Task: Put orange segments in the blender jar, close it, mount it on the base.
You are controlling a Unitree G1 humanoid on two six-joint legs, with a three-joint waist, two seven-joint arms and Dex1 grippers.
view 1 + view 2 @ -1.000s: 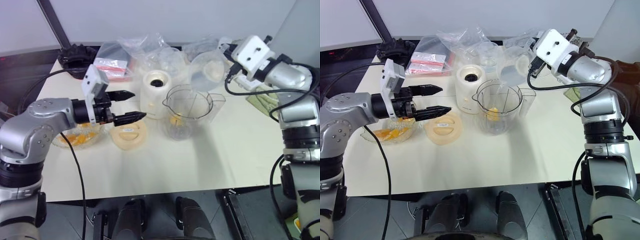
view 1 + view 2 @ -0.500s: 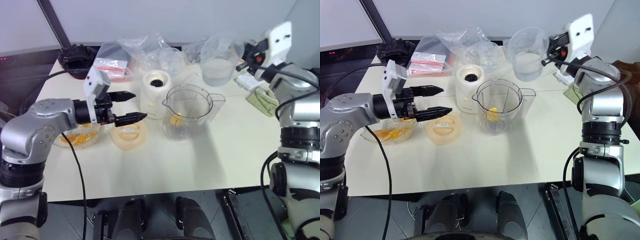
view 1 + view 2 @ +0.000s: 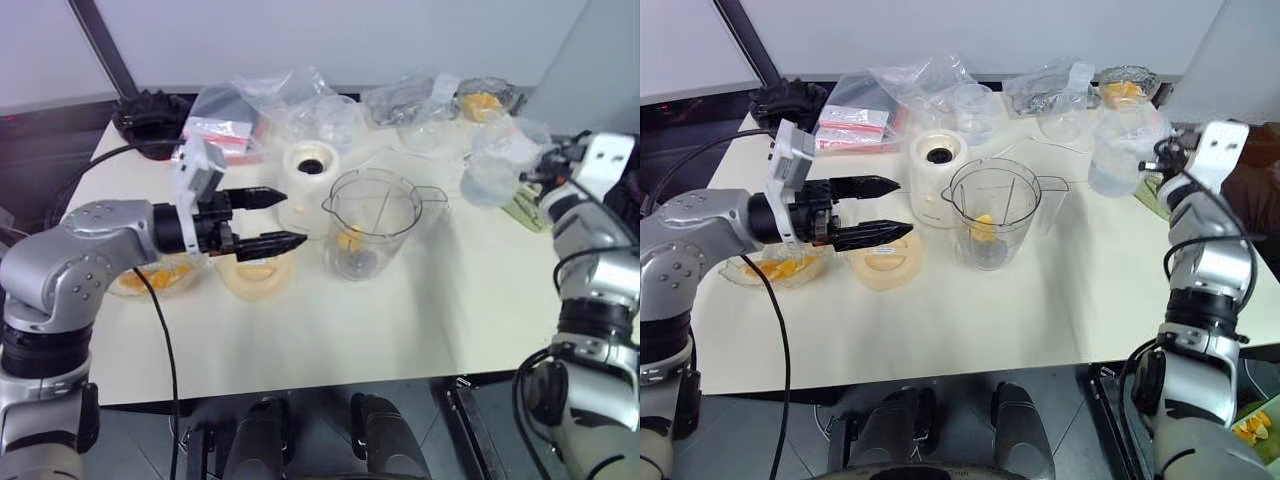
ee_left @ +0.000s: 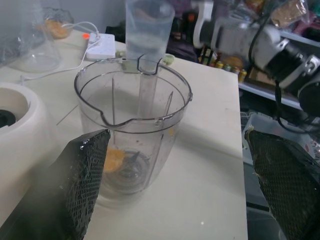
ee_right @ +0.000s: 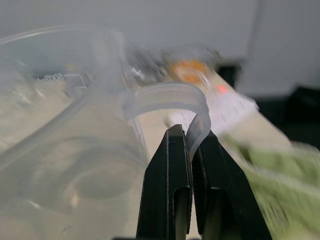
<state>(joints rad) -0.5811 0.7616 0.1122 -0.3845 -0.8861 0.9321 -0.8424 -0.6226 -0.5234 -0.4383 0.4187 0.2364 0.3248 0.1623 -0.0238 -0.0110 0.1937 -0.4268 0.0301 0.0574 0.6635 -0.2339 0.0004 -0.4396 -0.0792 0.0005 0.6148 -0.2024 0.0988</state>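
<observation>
We have our right gripper [image 5: 190, 150] pinched on the handle of a clear measuring cup [image 3: 1112, 160] off at the right, while the left gripper [image 3: 885, 208] waits spread wide beside the blender jar [image 3: 992, 212], where one orange segment [image 3: 983, 224] lies

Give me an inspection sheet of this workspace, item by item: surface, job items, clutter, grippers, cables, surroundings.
Surface: cream table, crowded along its far side.
Job's things: blender jar open, upright, orange segment inside; base and pale orange lid beside it; more orange segments in a glass dish.
Clutter: plastic bags, green cloth.
Grippers: left gripper open, empty, over the lid; right gripper shut on clear measuring cup by its handle.
Cables: black cable hanging from left arm.
Surroundings: grey wall behind.
</observation>
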